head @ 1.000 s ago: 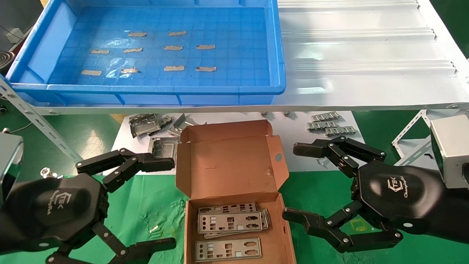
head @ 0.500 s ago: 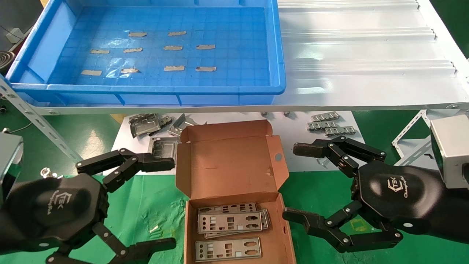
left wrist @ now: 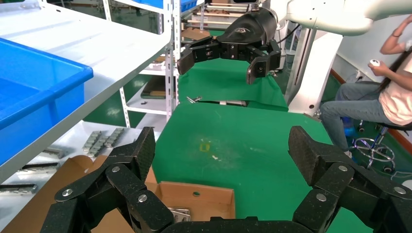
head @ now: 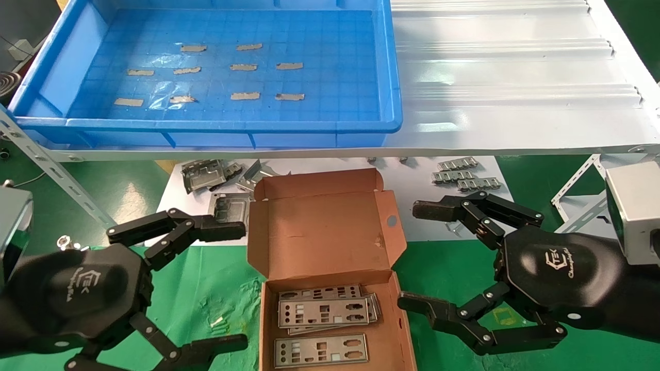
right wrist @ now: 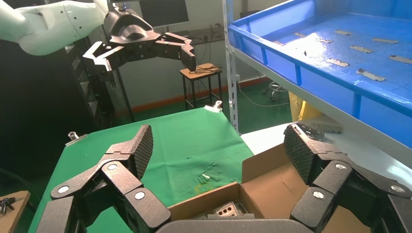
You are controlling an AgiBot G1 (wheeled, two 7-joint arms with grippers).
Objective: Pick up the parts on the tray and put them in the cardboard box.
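The blue tray (head: pixel 392 77) sits on the white shelf, holding only grey tape strips (head: pixel 242 67); no plates lie in it. The open cardboard box (head: pixel 330 242) stands on the green table between my grippers and holds several silver punched plates (head: pixel 325 312). My left gripper (head: pixel 227 283) is open and empty to the left of the box. My right gripper (head: pixel 420 255) is open and empty to the right of it. The box also shows in the left wrist view (left wrist: pixel 209 201) and the right wrist view (right wrist: pixel 272 189).
Grey stamped frames (head: pixel 206 175) and ridged clips (head: pixel 464 175) lie on a white sheet behind the box. The white corrugated sheet (head: pixel 515 77) fills the shelf right of the tray. Shelf struts (head: pixel 56 175) slant down at both sides.
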